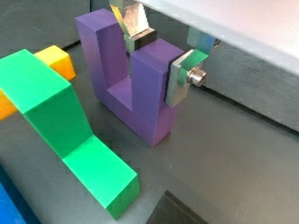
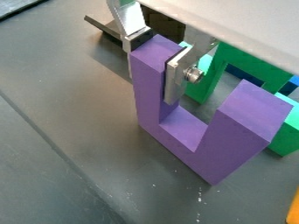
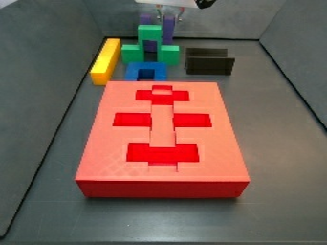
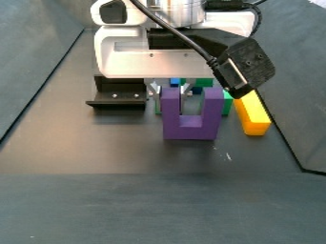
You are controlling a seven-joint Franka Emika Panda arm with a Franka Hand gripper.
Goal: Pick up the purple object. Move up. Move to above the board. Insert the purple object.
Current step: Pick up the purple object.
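1. The board (image 3: 163,139) lies well apart from the pick-up spot.
2. The green block (image 1: 65,131) stands just beside; a straight lift should avoid it.
3. The purple object (image 2: 193,118) rests on the floor.
4. The hand (image 2: 163,59) straddles one prong, plates apparently touching it; squeeze firmly first.

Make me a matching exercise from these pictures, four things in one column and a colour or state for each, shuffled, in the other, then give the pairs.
Things:
1. gripper
2. board
3. purple object
4. fixture

States:
A. red, with darker recesses in its top
B. dark, standing on the floor
C. fingers either side of one prong
D. U-shaped, resting on the floor

Pairs: 1-C, 2-A, 3-D, 4-B
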